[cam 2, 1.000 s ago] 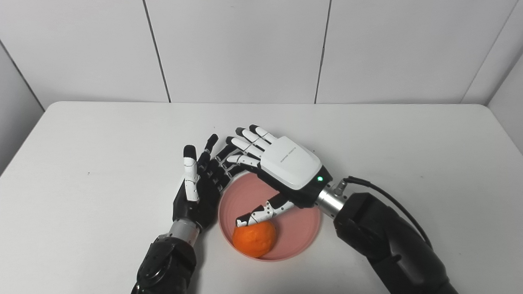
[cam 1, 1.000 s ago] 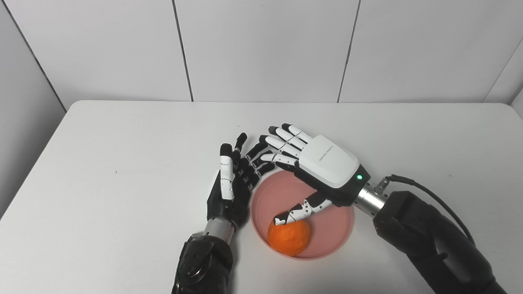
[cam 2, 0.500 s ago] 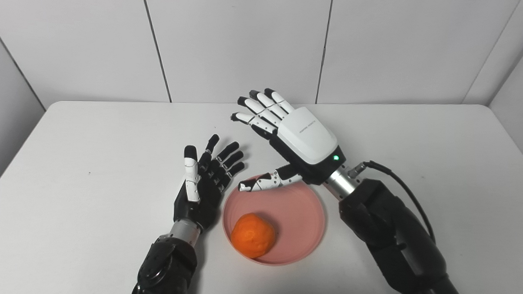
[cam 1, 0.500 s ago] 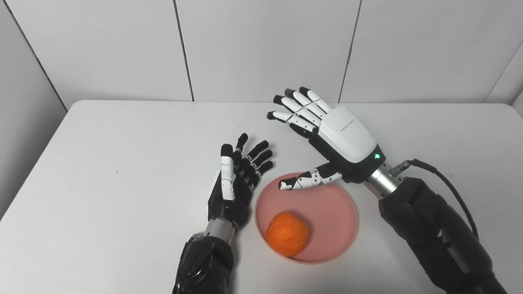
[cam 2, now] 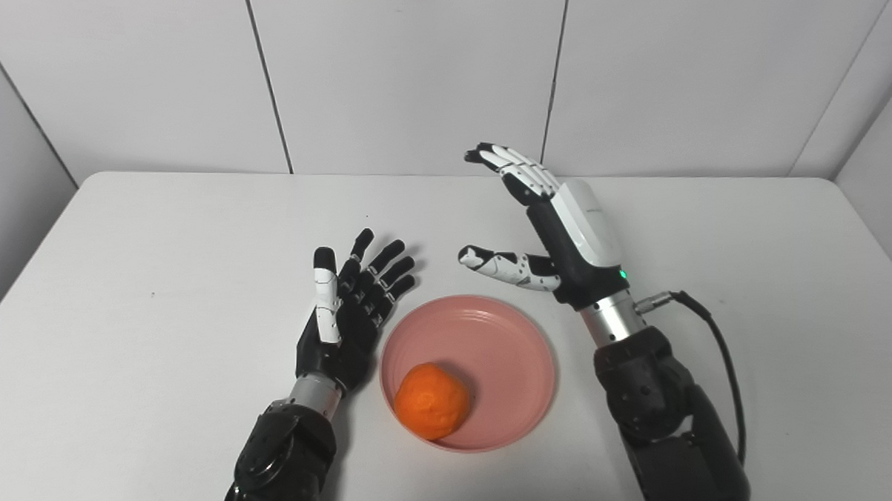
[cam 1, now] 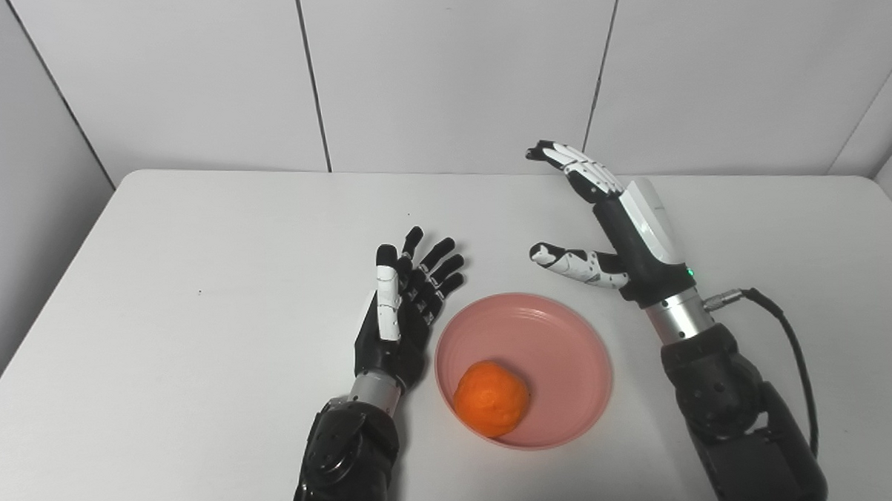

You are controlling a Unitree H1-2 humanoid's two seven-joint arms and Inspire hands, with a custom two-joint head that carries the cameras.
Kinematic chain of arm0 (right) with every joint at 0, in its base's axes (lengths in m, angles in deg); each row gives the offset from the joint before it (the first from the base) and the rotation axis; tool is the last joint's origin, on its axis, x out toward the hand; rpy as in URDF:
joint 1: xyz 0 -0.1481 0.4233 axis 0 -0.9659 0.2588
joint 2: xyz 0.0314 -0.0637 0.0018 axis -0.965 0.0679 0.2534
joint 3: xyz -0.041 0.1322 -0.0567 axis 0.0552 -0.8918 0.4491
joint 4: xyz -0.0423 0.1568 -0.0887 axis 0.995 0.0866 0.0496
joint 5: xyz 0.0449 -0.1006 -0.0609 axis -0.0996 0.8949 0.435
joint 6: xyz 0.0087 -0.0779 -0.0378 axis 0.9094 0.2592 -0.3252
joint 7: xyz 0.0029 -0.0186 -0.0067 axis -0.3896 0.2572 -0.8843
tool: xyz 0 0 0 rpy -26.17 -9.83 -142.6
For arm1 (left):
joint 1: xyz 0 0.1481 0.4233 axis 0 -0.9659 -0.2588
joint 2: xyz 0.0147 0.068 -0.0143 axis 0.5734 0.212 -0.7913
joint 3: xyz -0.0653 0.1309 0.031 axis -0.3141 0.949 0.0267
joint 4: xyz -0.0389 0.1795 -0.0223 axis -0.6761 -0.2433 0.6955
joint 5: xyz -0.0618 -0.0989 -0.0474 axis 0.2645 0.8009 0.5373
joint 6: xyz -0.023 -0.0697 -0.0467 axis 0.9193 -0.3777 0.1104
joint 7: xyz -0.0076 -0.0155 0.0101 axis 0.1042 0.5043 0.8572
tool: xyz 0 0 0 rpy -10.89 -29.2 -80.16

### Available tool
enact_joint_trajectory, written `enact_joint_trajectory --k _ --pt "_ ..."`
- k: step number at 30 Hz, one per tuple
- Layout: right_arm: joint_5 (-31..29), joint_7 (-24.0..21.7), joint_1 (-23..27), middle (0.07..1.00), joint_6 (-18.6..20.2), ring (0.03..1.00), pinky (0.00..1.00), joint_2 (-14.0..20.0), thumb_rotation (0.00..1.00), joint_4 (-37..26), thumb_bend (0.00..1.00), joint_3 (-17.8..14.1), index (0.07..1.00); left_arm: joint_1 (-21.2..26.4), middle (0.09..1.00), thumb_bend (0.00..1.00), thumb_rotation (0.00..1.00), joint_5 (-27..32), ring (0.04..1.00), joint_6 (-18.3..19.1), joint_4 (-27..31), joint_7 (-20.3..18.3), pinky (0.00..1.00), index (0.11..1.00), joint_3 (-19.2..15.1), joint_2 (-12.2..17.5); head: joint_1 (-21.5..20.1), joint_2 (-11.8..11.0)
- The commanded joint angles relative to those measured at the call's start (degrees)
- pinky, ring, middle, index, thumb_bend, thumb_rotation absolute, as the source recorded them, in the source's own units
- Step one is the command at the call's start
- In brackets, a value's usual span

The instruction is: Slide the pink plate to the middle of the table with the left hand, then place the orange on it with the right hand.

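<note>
The orange (cam 1: 491, 398) sits on the near-left part of the pink plate (cam 1: 575, 350), which lies near the middle of the table (cam 1: 195, 289), so I judge both steps done. My right hand (cam 1: 627, 233) is raised just beyond the plate's far-right rim, fingers spread and holding nothing. My left hand (cam 1: 403, 311) lies just left of the plate, fingers apart, also empty. Next I need only draw both arms clear. Nothing else stands on the table to block them.
</note>
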Motion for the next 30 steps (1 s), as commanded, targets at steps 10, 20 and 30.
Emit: enact_joint_trajectory --k 10,20,30 --pt "-23.1 -0.7 -2.2 0.886 11.2 0.878 0.90 -7.7 0.99 0.9 0.88 -8.8 0.887 -1.6 0.919 1.00 0.88 -9.9 0.905 -12.9 -3.2 2.8 0.95 0.947 -0.3 2.9 -1.9 0.0" --pt "-30.3 -0.6 -4.9 0.908 15.0 0.901 0.91 -9.2 0.98 4.8 0.84 -12.9 0.911 -0.9 1.000 0.95 0.95 -22.1 1.000 -19.6 -5.8 9.1 1.00 0.999 1.4 5.1 -3.3 0.3" --pt "-24.9 -0.8 -7.2 0.936 16.4 0.940 1.00 -7.3 1.00 4.6 0.83 -8.7 0.943 -0.2 1.000 0.88 1.00 -20.9 1.000 -11.0 -2.4 6.2 1.00 1.000 1.6 7.0 -5.3 2.1"
